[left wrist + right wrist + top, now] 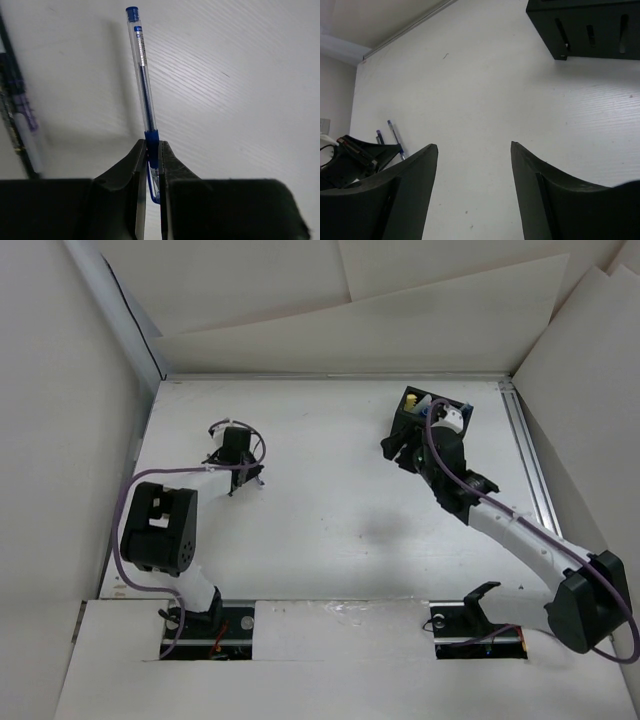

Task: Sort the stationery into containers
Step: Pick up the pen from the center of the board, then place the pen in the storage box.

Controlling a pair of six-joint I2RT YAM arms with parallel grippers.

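A: Clamping noted. The left claw [152,150] is closed tight on the blue pen [145,85], jaws pinching it at the blue collar, with the clip running down between them.

B: And the rest of the pen?

A: The clear barrel sticks straight out past the fingertips and ends in a small blue plug. I cannot tell whether it touches the desk [320,490].

B: Anything beside it?

A: A slim marker with a purple band [22,120] at the left edge of the left wrist view. It is blurred.

B: Where does this sit from above?

A: The left claw [240,475] is over the left half of the desk, toward the far side.

B: Right side?

A: The right claw [472,146] has its jaws spread wide with nothing between them, only bare desk below. Its camera catches the blue pen [395,137] well off to the left.

B: The container?

A: The black box [408,418] is at the far right of the desk, with slots in its side wall [585,30]. From above, the right claw [400,450] is just beside its near-left corner, and the wrist covers part of the box.

B: Contents?

A: A yellow piece [410,398] shows in the left compartment. Part of the rest is hidden.
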